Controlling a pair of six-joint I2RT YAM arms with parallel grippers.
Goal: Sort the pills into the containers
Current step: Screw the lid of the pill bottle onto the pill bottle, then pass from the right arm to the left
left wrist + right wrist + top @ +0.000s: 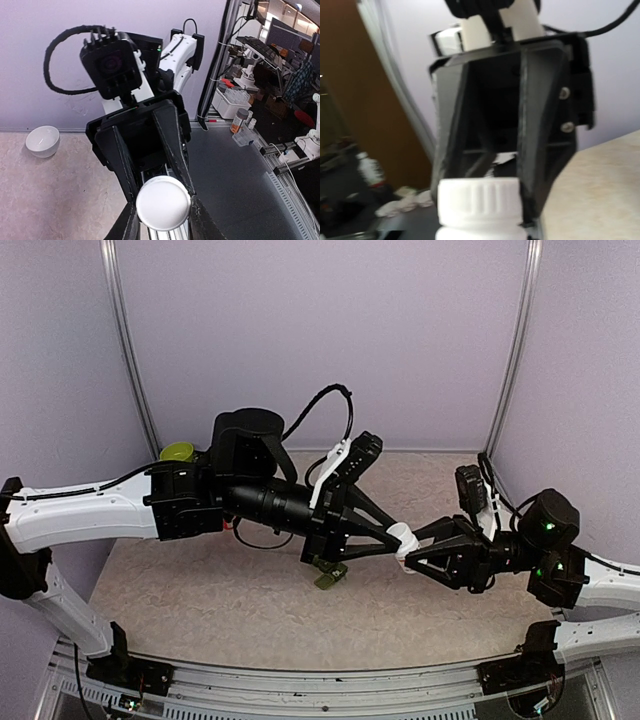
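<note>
above the table (pixel 200 600), the white bottle (pixel 403 537) is clamped at its body by the right gripper (pixel 413 552) and at its ribbed cap by the left gripper (pixel 393 532). the green containers (pixel 329 574) are left lying below. 0 pills are seen, so sorting is judged not yet begun.

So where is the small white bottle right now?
Top view, mid-table: the white bottle is held between the left gripper and right gripper, just right of the green containers.
</note>
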